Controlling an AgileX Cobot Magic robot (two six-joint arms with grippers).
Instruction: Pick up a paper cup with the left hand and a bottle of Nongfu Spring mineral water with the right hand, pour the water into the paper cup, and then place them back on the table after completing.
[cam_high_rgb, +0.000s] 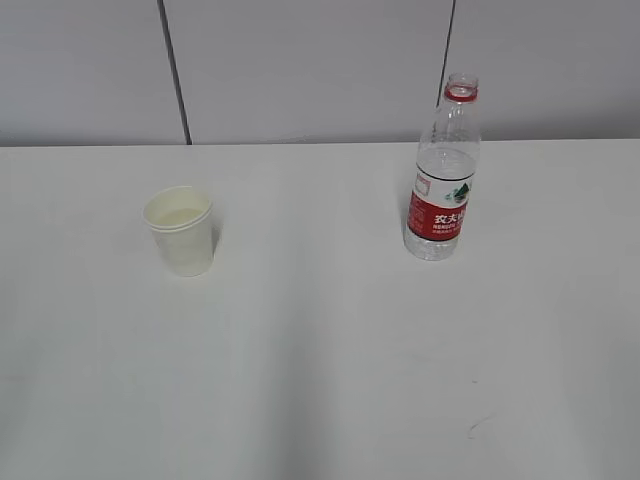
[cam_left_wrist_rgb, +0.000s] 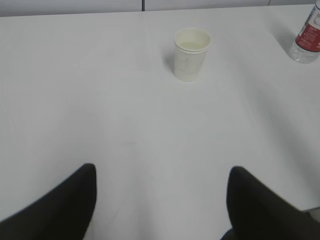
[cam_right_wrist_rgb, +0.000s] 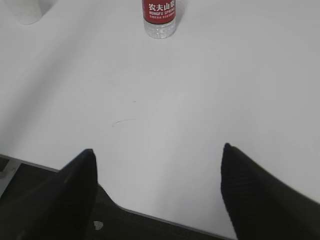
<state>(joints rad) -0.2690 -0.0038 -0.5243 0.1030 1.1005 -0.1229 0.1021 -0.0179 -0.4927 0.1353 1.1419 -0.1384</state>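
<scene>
A white paper cup (cam_high_rgb: 181, 230) stands upright on the white table (cam_high_rgb: 320, 350) at the left, with liquid inside. It also shows in the left wrist view (cam_left_wrist_rgb: 191, 53), far ahead of my open, empty left gripper (cam_left_wrist_rgb: 162, 172). A clear uncapped Nongfu Spring bottle (cam_high_rgb: 443, 185) with a red label stands upright at the right, holding some water. In the right wrist view the bottle (cam_right_wrist_rgb: 159, 17) is far ahead of my open, empty right gripper (cam_right_wrist_rgb: 157, 152). Neither arm shows in the exterior view.
A grey panelled wall (cam_high_rgb: 300, 60) runs behind the table. The table's near edge (cam_right_wrist_rgb: 165, 220) lies under my right gripper, with dark floor below. The bottle's base shows at the top right of the left wrist view (cam_left_wrist_rgb: 307, 42).
</scene>
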